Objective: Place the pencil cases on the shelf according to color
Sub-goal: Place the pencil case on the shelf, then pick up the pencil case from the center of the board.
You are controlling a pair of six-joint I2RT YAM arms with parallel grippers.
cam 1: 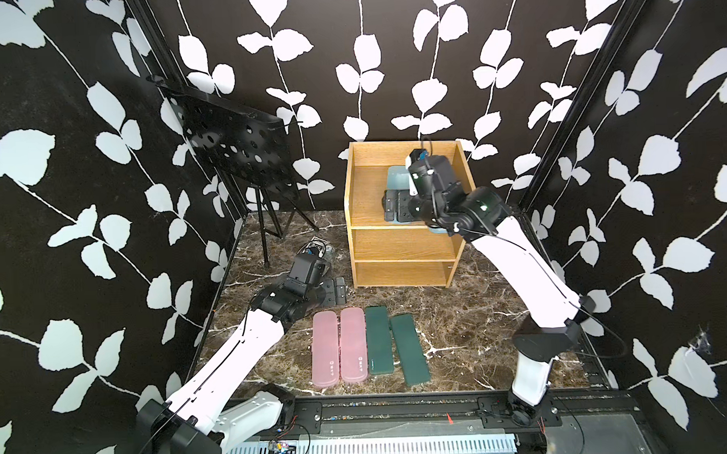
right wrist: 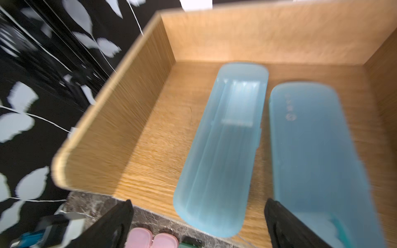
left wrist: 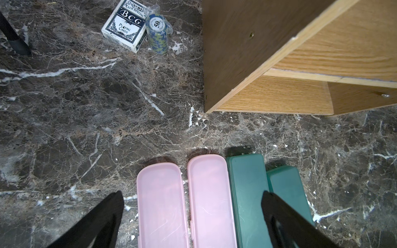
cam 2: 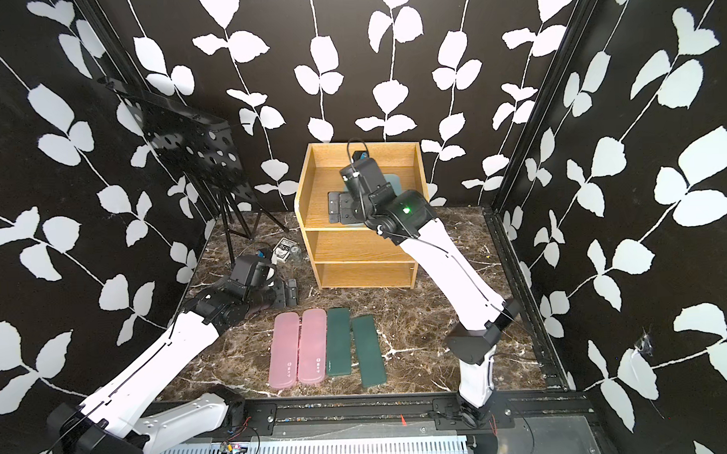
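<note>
Two light blue pencil cases (right wrist: 221,150) (right wrist: 318,161) lie side by side on the top tier of the wooden shelf (cam 1: 400,243). The near end of one juts past the tier's front edge. My right gripper (right wrist: 198,200) hovers over that end, open, with a gap on each side of the case. In both top views it (cam 1: 394,204) sits above the top tier. Two pink cases (cam 1: 325,348) (cam 1: 353,345) and two dark green cases (cam 1: 378,340) (cam 1: 409,349) lie in a row on the marble table. My left gripper (left wrist: 192,192) is open and empty, well above the table near the pink cases' far ends.
A black perforated stand (cam 1: 234,145) on a tripod stands at the back left. A playing-card box (left wrist: 124,25) and a stack of poker chips (left wrist: 158,32) lie left of the shelf. The shelf's two lower tiers (cam 2: 362,246) hold nothing that I can see.
</note>
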